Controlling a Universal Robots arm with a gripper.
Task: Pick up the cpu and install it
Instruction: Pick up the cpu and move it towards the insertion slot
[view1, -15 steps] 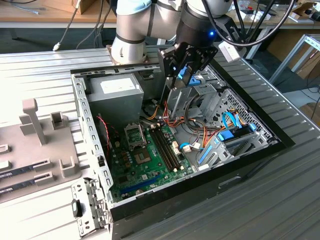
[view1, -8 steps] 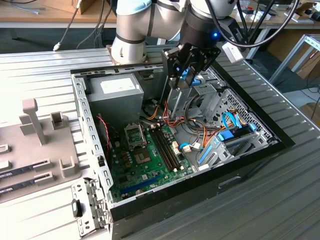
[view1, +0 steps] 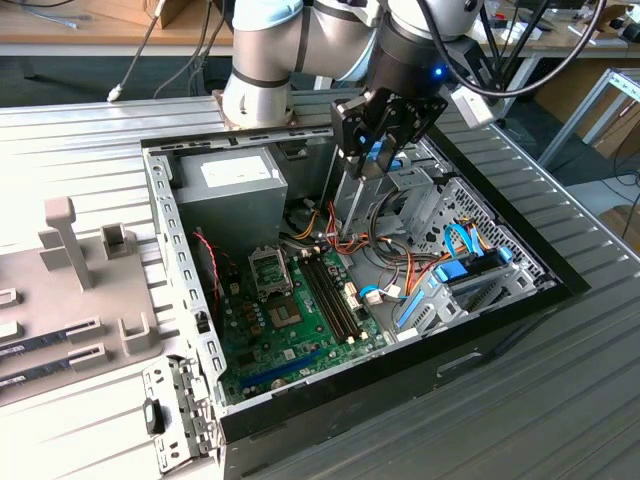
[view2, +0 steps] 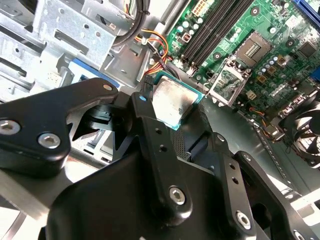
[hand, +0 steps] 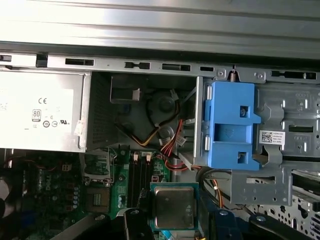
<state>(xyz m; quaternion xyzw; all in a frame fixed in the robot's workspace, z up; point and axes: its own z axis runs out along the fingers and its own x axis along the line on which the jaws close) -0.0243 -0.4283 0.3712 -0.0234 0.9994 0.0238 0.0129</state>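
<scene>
Tool (view1: 375, 160) pinches the cpu (hand: 173, 206) (silver top facing the wrist cameras) and hangs over the open case (view1: 165, 230), motherboard (view1: 300, 330) down below it.

Arm (view1: 300, 40) bent, gripper (view1: 372, 165) downward, tight on cpu (view2: 172, 102)

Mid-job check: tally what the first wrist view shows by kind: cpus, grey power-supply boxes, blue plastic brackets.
cpu: 1
grey power-supply box: 1
blue plastic bracket: 1
Total: 3
</scene>
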